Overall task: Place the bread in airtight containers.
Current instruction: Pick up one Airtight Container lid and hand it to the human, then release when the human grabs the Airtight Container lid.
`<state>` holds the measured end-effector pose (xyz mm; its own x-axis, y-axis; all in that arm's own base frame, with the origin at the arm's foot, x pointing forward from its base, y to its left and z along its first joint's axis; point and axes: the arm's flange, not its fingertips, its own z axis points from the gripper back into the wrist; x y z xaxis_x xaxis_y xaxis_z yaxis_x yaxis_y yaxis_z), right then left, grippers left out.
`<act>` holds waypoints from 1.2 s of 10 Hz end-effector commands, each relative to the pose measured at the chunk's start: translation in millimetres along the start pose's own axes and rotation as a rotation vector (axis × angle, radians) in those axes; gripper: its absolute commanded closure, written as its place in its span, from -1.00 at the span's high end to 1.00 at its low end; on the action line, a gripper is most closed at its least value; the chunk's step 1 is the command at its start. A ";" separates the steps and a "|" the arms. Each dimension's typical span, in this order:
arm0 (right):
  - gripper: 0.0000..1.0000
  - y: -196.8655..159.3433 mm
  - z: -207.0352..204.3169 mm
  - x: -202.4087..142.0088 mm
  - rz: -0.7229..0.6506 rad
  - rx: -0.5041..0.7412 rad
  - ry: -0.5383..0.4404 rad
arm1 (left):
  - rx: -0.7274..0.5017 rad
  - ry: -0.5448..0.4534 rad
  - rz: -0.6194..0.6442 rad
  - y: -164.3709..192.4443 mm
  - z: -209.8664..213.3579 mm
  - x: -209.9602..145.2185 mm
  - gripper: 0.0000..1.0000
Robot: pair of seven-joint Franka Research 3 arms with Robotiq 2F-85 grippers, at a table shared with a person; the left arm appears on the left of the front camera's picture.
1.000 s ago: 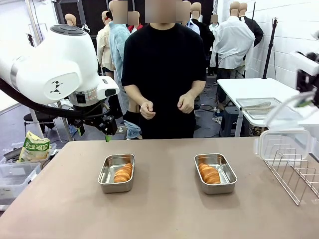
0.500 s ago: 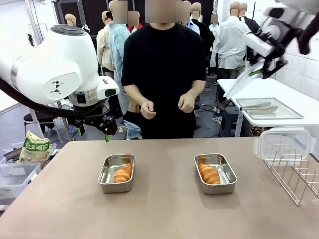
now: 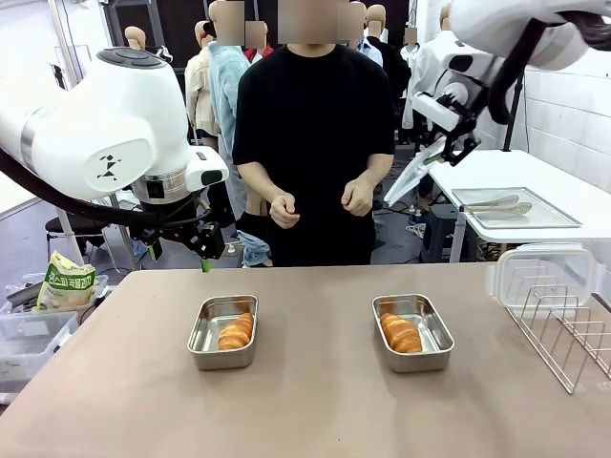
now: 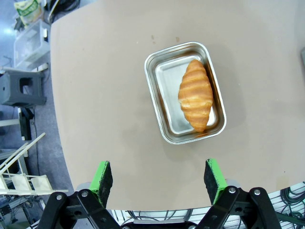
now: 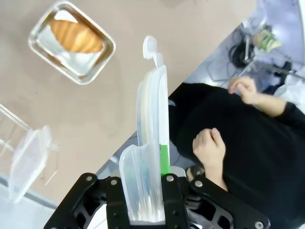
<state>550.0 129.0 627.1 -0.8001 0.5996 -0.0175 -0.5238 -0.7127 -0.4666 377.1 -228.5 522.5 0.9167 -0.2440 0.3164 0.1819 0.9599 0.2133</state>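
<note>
Two steel containers, the left container (image 3: 203, 329) and the right container (image 3: 436, 330), sat well apart on the table (image 3: 315, 410). Each held one croissant, the left croissant (image 3: 236, 331) and the right croissant (image 3: 401, 333), and neither was covered yet. The right fingers (image 5: 164, 160) were clamped on one edge of a clear lid (image 5: 151, 119), held high beyond the table's far side near the person's hands (image 3: 357, 198). The left fingers (image 4: 102, 175) were spread wide and empty, hovering near the left container. A second lid (image 3: 539, 275) stood in a wire rack (image 3: 563, 334) at the right.

The lid was pinched by one narrow edge, so it could pivot or slip on the way down. How deep the grip sat was hard to judge through the clear plastic. A tilted landing might catch a rim, shove the light container, or press the croissant lying against one wall. A swing that close could also strike the person's hands.
</note>
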 end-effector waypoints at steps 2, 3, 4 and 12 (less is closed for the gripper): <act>-1.00 -10.9 -0.1 -15.6 -0.012 0.006 -0.064 | 0.000 0.005 -0.002 0.9 0.8 0.4 1.00; -1.00 -0.8 -2.0 -9.0 0.035 0.090 -0.055 | 0.000 0.005 -0.002 0.9 0.8 0.4 1.00; -1.00 -8.2 -6.1 -10.7 -0.005 0.008 -0.035 | 0.000 0.005 -0.002 0.9 0.8 0.4 1.00; -1.00 -8.2 -6.1 -10.7 -0.005 0.008 -0.035 | 0.000 0.005 -0.002 0.9 0.8 0.4 1.00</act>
<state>563.9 130.3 625.2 -0.8105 0.5854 0.0195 -0.5319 -0.7216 -0.4431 377.1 -228.4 522.5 0.9168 -0.2438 0.3163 0.1818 0.9599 0.2132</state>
